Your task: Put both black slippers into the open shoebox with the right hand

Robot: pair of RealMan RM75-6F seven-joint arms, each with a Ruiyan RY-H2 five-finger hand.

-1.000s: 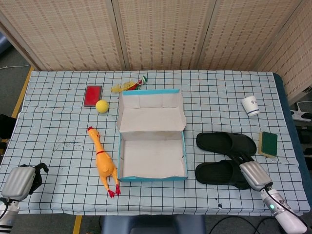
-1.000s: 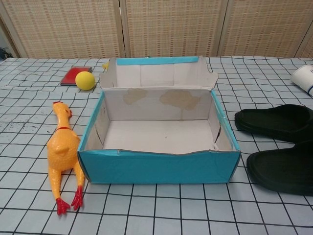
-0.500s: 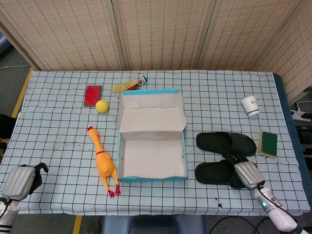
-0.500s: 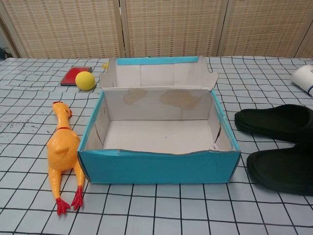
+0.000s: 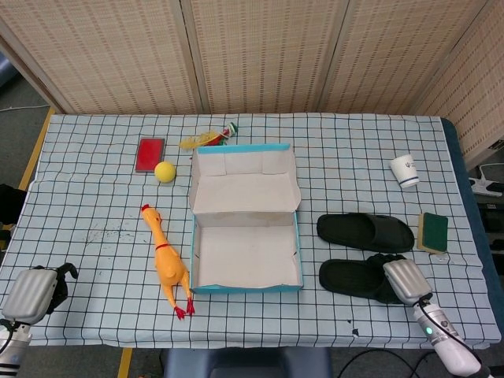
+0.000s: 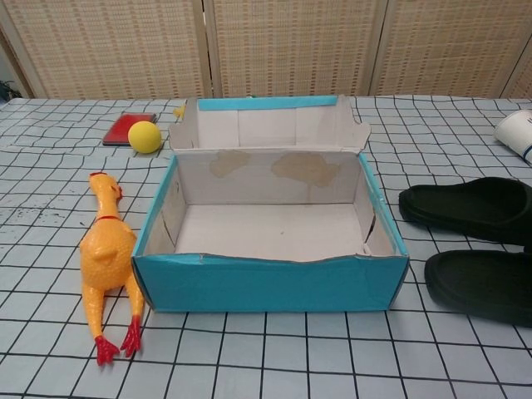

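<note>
My right hand (image 5: 402, 279) lay over the toe end of the near black slipper (image 5: 356, 279), its dark fingers (image 5: 384, 261) curled around that end, so I had the slipper in my grip. The slipper lay flat on the checked worktop (image 5: 102, 213), just right of the open shoebox (image 5: 246, 253) and apart from its blue wall. The far black slipper (image 5: 365, 231) lay just behind it, also right of the shoebox and outside it. The shoebox was bare inside, its lid flap standing open at the back. My left hand (image 5: 33, 292) rested at the worktop's near edge, well left of the shoebox; I could not tell how its fingers lay. A rubber chicken (image 5: 166, 264) lay just left of the shoebox. A yellow ball (image 5: 164, 172) and a red pad (image 5: 150, 153) sat behind and left of it. A white cup (image 5: 405, 170) and a green sponge (image 5: 432, 231) stood well right of the shoebox.
</note>
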